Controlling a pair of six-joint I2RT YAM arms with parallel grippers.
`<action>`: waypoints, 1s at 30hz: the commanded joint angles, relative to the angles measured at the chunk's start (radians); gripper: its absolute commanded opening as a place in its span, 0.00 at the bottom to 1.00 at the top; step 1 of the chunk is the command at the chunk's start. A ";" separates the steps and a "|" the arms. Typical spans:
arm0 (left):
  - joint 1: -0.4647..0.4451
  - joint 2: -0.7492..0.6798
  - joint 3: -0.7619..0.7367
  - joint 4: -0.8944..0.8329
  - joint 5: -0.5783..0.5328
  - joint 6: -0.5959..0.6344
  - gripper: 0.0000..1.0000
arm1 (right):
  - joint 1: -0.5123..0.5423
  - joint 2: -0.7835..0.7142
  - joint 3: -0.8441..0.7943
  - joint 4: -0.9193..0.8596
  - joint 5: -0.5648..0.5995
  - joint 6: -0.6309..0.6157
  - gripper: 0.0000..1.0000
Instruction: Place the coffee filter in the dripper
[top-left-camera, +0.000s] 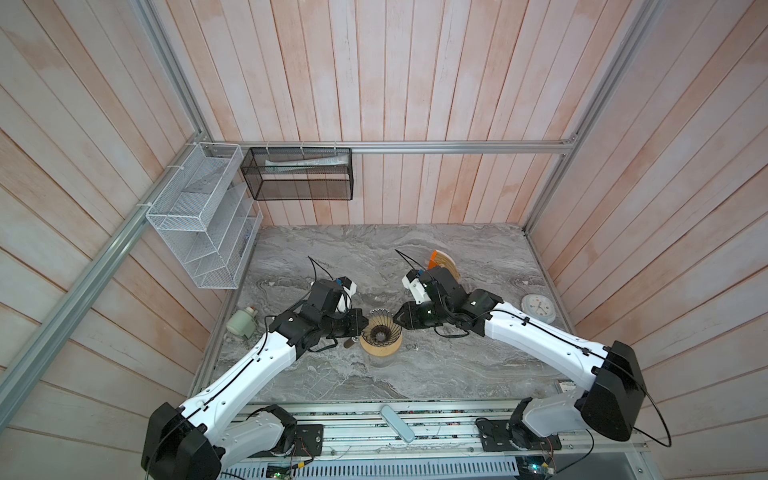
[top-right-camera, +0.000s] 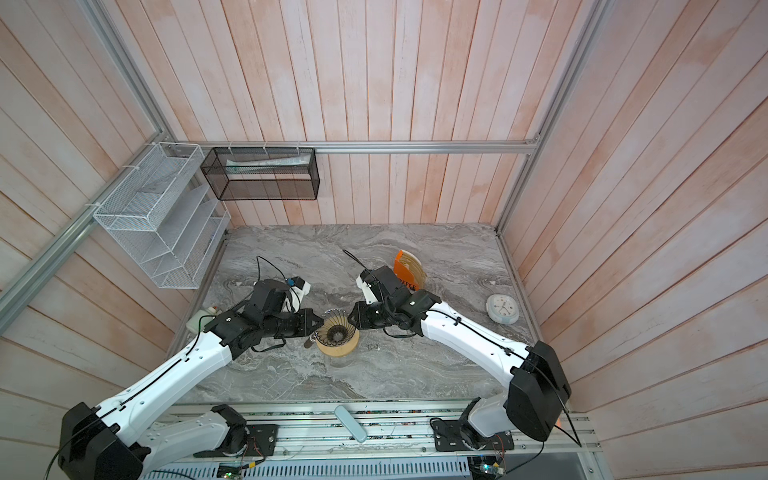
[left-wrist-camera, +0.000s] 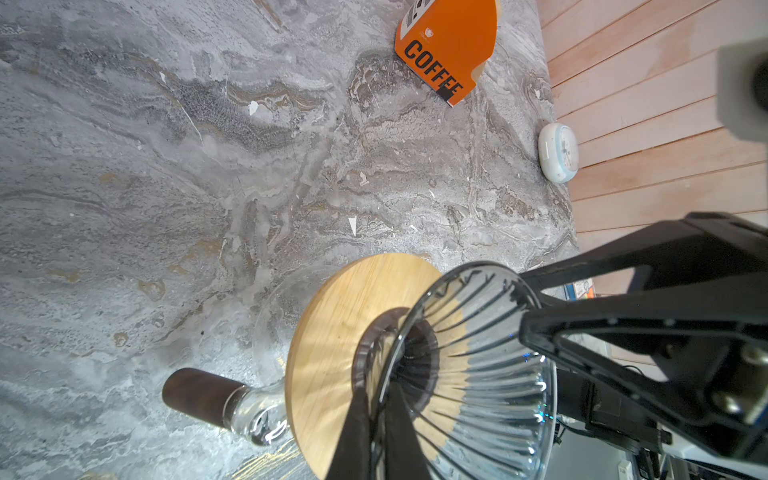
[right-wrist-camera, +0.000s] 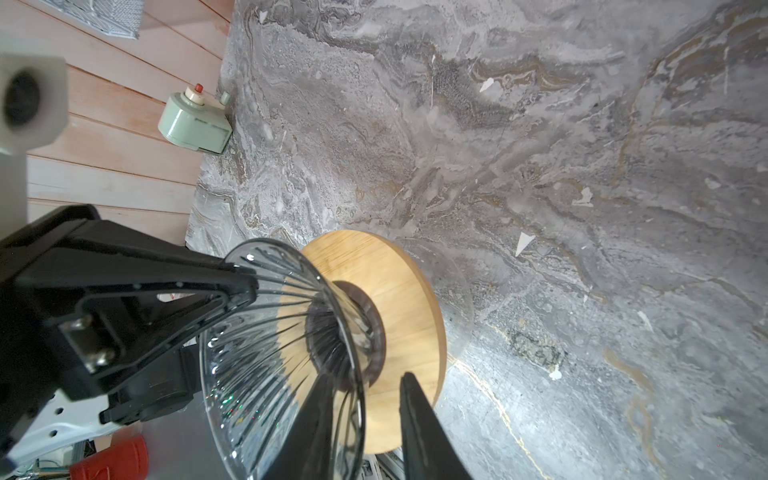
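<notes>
left gripper (left-wrist-camera: 377, 399) clenched on smoky ribbed cone dripper (left-wrist-camera: 490, 374) rim; right gripper (right-wrist-camera: 369, 376) closing, astride it. pale wooden ring (left-wrist-camera: 328, 332) hides most of clear jug (left-wrist-camera: 257, 415).

I read this as a robotics lab cell dressed as a coffee corner, not a real kitchen. What I go by:
- A bare aluminium frame (top-left-camera: 457, 146) with plank wall panels (top-left-camera: 415, 75) behind it.
- The marble-look tabletop (top-left-camera: 457, 365) ends at a slotted rail (top-left-camera: 440, 419) with arm base plates (top-left-camera: 309, 438) bolted on. There is loose wiring and a vented grille (top-left-camera: 374, 471) below.
- A white wire organiser (top-left-camera: 199, 216) and a black mesh basket (top-left-camera: 299, 174) are cable-tied to the frame.
- The props are kitchen stuff: a dripper (left-wrist-camera: 494, 382) on a wooden ring (left-wrist-camera: 328, 332) over a glass jug (left-wrist-camera: 257, 415), an orange COFFEE stand (left-wrist-camera: 449, 50), a small round clock (left-wrist-camera: 559, 151), and a pale green gadget with a red button (right-wrist-camera: 195, 120).
</notes>
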 joint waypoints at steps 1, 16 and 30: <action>-0.008 0.026 -0.041 -0.130 -0.030 0.045 0.00 | -0.005 -0.026 0.000 -0.030 -0.005 0.016 0.27; -0.008 0.031 -0.052 -0.128 -0.029 0.040 0.00 | -0.005 -0.014 -0.060 -0.006 -0.021 0.024 0.05; -0.008 0.033 -0.084 -0.115 -0.019 0.036 0.00 | -0.004 0.015 -0.082 0.003 -0.016 0.024 0.00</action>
